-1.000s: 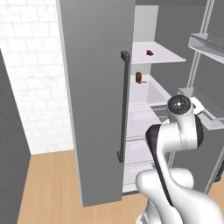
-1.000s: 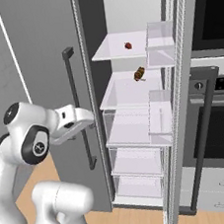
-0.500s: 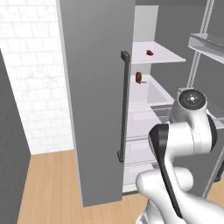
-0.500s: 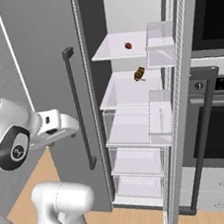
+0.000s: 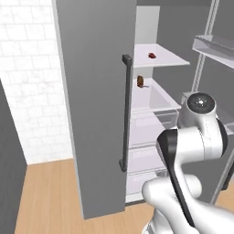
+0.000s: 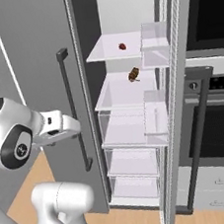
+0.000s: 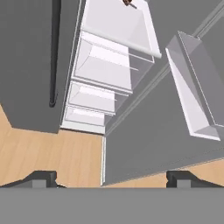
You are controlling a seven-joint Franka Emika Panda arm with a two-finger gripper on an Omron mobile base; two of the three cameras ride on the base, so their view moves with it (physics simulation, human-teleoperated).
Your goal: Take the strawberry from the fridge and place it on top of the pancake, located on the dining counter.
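Fridge (image 6: pixel 42 53) door open, so shelves reachable. Strawberry (image 6: pixel 122 46) on top shelf, at 12 o'clock from brown bottle-like item (image 6: pixel 134 74). My gripper (image 7: pixel 111 178) empty, jaws spread wide, low outside fridge; I judge driving closer to fridge comes next.

The white arm is rising from the base with its elbow bent, the wrist is reaching forward, and the pincer (image 7: pixel 112 178) is standing wide open, holding nothing between its dark fingertips (image 7: pixel 41 178).
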